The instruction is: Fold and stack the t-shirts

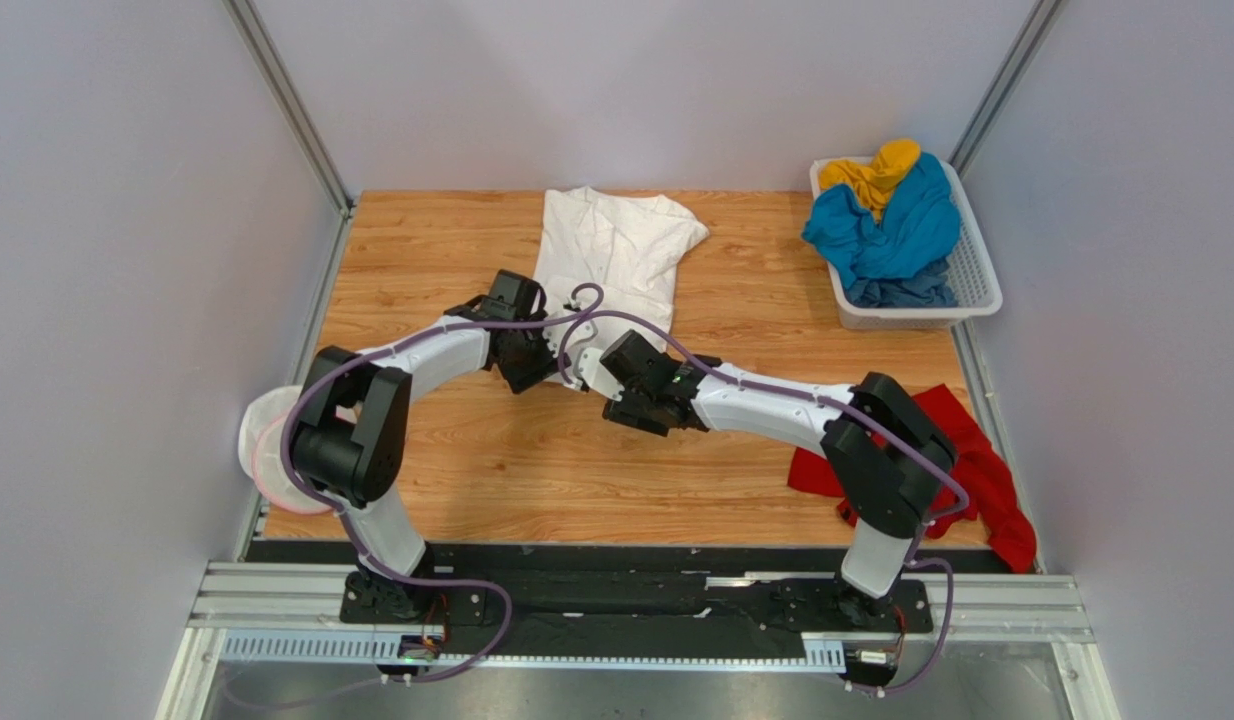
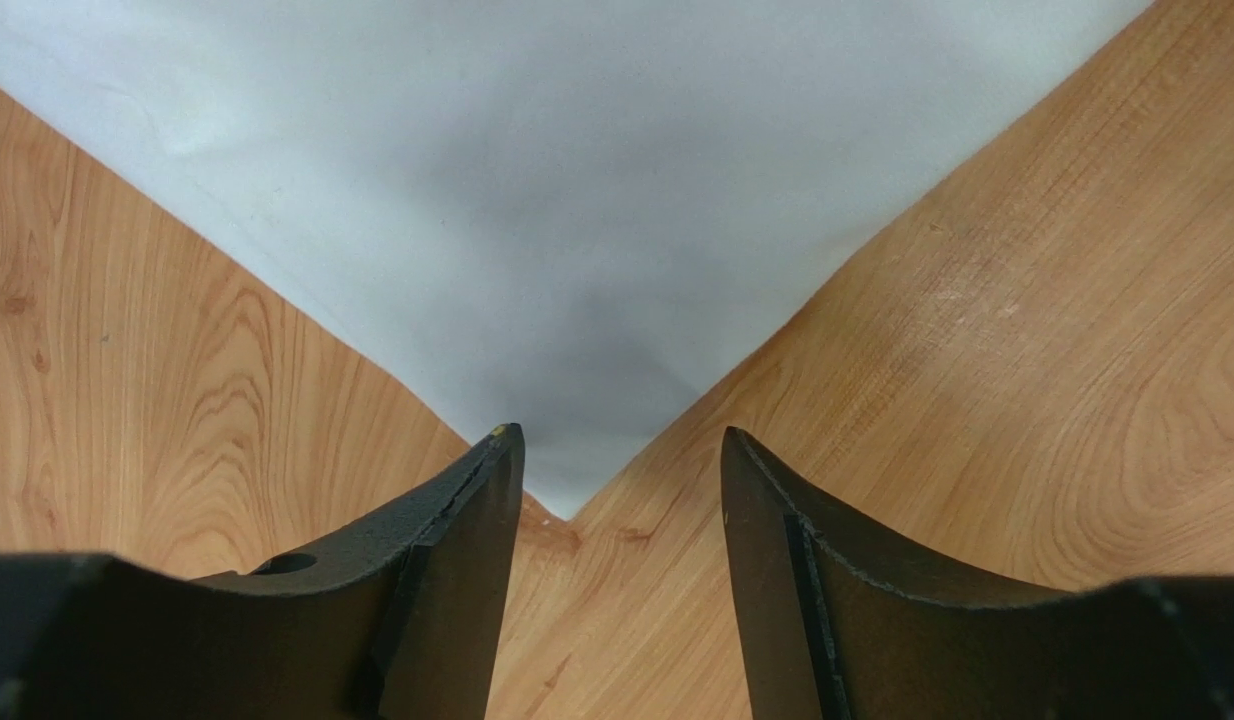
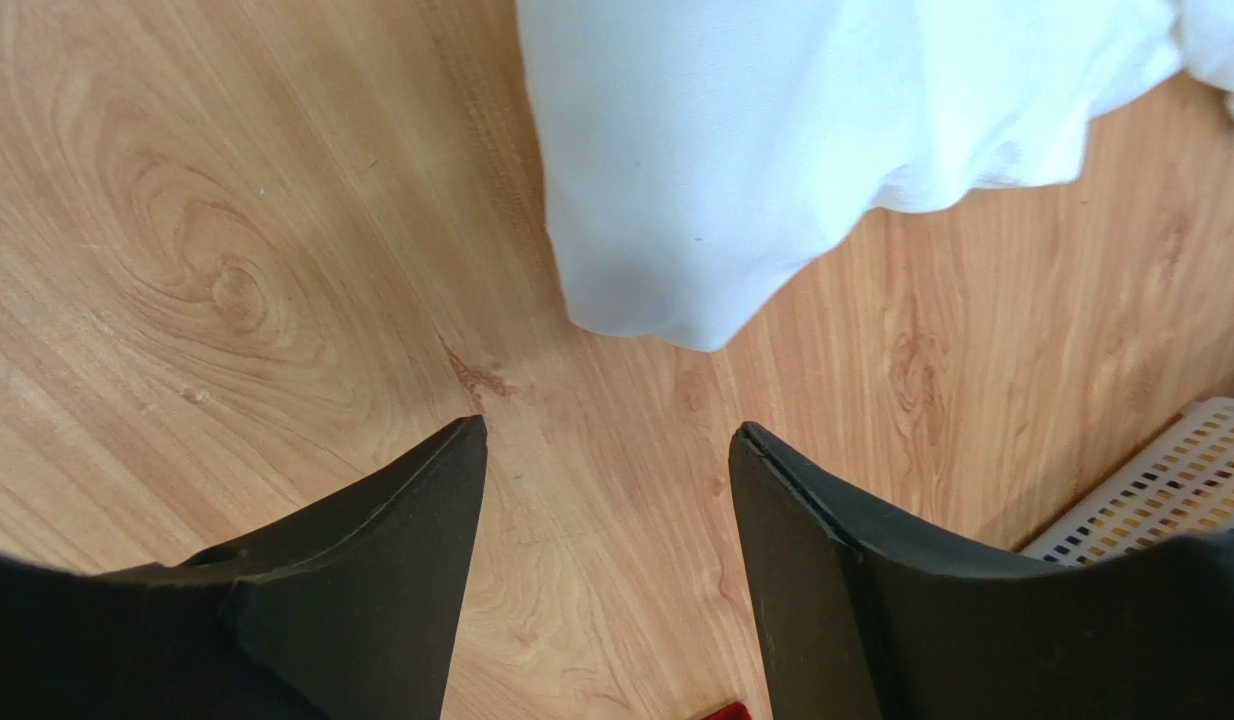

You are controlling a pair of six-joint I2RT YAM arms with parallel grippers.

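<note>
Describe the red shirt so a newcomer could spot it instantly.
Start at the wooden table, near right corner, beside the right arm. The red t-shirt lies crumpled there, partly hidden by that arm. It is the only red garment, and sits outside the basket.

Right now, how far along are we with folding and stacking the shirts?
Done: nothing stacked yet. In hand: the white t-shirt lies seemingly part-folded; left tool and right tool hang open at its near corners, gripping nothing. Left: the red t-shirt crumpled at the table's right edge, and the blue t-shirt and yellow t-shirt in the basket.
</note>
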